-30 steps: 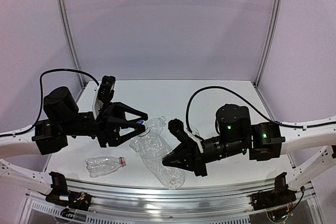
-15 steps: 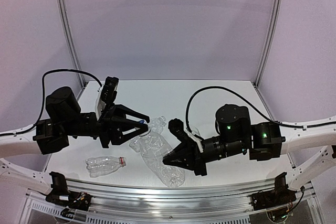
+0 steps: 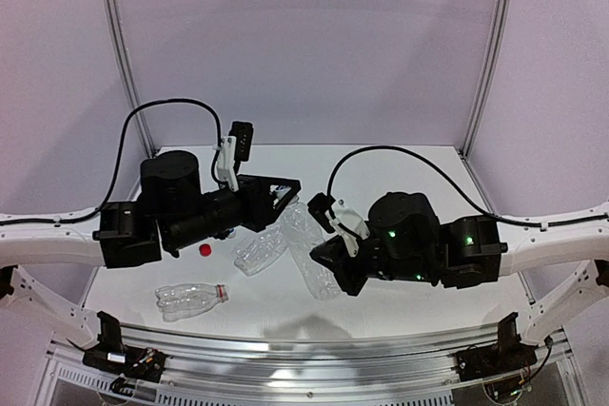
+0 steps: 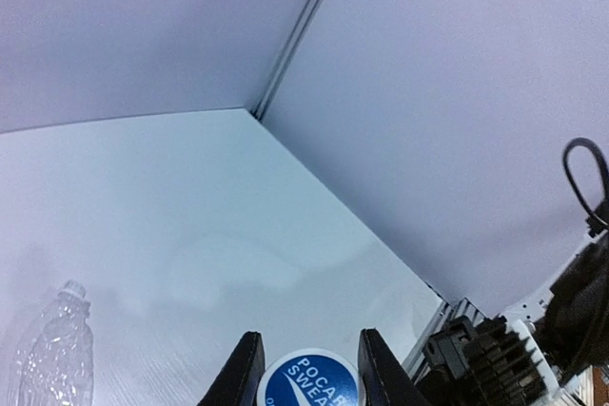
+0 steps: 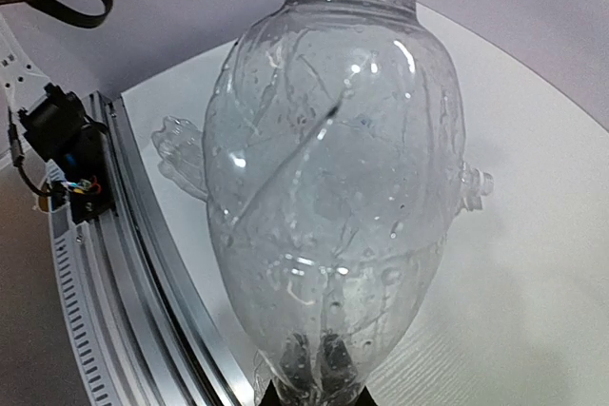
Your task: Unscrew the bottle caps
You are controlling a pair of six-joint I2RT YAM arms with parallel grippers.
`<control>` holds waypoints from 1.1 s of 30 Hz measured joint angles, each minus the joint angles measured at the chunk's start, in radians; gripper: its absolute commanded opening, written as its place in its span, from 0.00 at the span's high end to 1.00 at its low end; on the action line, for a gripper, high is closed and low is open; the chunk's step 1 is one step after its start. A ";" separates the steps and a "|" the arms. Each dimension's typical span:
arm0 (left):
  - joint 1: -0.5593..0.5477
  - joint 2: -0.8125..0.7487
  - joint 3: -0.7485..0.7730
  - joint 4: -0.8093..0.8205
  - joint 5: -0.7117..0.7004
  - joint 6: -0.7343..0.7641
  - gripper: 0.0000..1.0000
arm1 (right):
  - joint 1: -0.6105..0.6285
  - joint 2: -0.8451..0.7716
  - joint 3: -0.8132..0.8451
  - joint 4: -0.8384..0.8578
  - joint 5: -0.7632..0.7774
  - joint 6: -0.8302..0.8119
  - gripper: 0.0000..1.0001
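From where I stand the job looks partly done, with one cap being worked on now. A red cap [image 3: 203, 250] lies loose on the table [image 3: 400, 164] at the left. Just near of it a small bottle [image 3: 190, 299] lies on its side, showing a red neck ring and, as far as I can see, no cap, so I judge that one finished. In the middle the two arms share a big clear bottle [image 5: 333, 187], lifted off the table between them. The right gripper [image 5: 312, 365] is pressed together on its base, the fingers showing through the plastic. The left gripper [image 3: 285, 195] pinches the blue cap [image 4: 309, 385] at the other end, one finger tight against each side. Whether that cap is already loose on its thread I cannot tell; it sits square between the fingers, so I judge the twisting is what remains here. A third, crumpled bottle [image 3: 259, 252] lies just left of the held one, and I cannot make out whether it has a cap.
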 measured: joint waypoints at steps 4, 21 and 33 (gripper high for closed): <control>-0.011 0.044 0.001 -0.021 -0.066 -0.056 0.69 | 0.000 0.021 0.000 -0.050 0.048 0.010 1.00; -0.048 -0.161 -0.072 -0.047 -0.060 0.015 0.04 | 0.000 0.021 0.004 -0.018 0.016 0.009 1.00; 0.077 -0.349 -0.130 -0.018 0.367 0.116 0.15 | 0.000 -0.080 -0.042 0.100 -0.361 -0.027 1.00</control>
